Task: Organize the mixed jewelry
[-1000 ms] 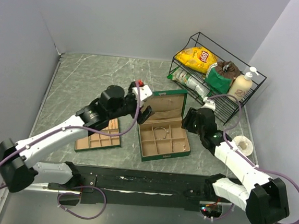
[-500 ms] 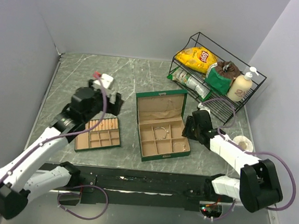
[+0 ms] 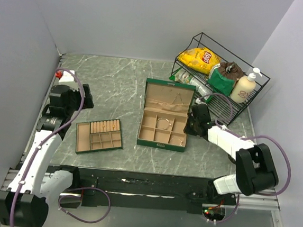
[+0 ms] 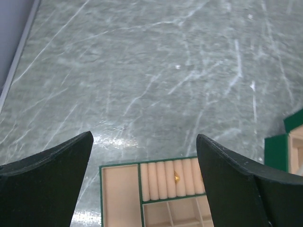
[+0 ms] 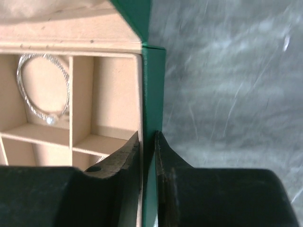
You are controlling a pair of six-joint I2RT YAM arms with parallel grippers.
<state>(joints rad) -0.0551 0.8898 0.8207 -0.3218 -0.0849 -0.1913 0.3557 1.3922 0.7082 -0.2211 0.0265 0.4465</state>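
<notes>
Two changes: left hand (image 4: 144, 142) far left, right hand (image 5: 147, 142) astride green box (image 5: 152, 85).

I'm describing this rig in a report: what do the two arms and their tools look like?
The left arm and right arm have white links with bulky black joints; a thin purple cable loops along each. A small red part sits by the left wrist. The left tool and right tool each have two black, tapering fingers.

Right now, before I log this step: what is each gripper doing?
Left gripper: open, holding nothing.
Right gripper: closed on a side wall of the green box.
</notes>
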